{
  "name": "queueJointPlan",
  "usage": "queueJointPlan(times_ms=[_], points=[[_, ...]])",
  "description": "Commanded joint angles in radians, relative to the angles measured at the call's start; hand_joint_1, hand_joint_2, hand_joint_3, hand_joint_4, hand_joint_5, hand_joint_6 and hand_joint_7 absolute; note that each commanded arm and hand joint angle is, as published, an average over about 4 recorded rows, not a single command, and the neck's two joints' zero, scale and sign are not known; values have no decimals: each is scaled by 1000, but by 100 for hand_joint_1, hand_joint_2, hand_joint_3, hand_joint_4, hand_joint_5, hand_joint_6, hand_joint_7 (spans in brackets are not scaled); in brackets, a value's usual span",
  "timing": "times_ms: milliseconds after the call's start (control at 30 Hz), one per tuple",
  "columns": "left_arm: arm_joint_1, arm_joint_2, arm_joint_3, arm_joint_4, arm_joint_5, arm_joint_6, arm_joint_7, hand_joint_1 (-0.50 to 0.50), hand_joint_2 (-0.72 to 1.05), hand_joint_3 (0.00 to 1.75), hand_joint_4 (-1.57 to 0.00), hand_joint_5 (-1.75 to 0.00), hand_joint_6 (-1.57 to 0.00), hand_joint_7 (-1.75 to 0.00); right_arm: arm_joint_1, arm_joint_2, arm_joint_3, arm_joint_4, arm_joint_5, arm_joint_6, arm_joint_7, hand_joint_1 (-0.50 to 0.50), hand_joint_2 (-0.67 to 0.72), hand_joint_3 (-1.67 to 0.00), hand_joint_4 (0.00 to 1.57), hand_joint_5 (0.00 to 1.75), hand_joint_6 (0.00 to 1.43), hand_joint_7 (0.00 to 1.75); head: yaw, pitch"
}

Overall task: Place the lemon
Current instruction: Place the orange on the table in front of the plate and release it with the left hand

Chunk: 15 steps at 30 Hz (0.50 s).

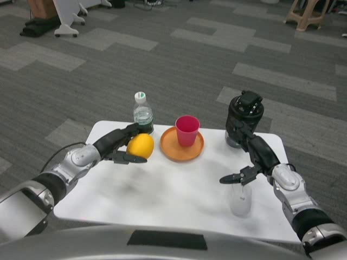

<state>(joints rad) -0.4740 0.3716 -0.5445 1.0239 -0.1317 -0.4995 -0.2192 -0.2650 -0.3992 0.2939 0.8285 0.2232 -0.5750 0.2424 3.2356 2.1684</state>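
Observation:
A yellow lemon [141, 145] sits at the table's left, just left of the orange plate [172, 151]. My left hand [118, 144] grips it, fingers above and thumb below. A pink cup [187, 130] stands upright on the plate. My right hand [246, 162] hovers at the right side of the white table [162, 189] above a clear glass [241, 200], its fingers spread and holding nothing.
A small water bottle [143, 114] with a white cap stands right behind the lemon. A black round device [244, 119] sits at the table's back right corner, behind my right hand. Grey carpet surrounds the table.

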Motion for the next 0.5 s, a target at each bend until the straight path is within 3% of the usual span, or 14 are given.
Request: queueJointPlan(times_ms=[33,267,500], points=[[-32,13,-39,31,-24,-8,17,50,105,9,-138,-175,-16,-49,-23,-6,17,11,5,6,-3,-4,-3,-40,0,48,0,0,51,-31],[-48,13,-119,73,-27,-8,38,50,98,9,-140,-175,-17,-49,-26,-2,37,18,5,6,-3,-4,-3,-40,0,48,0,0,98,-63],[-74,-7,-206,147,-29,-7,86,50,105,9,-142,-175,-24,-49,-36,0,50,24,5,7,-3,-4,-3,-40,0,48,0,0,135,-95]])
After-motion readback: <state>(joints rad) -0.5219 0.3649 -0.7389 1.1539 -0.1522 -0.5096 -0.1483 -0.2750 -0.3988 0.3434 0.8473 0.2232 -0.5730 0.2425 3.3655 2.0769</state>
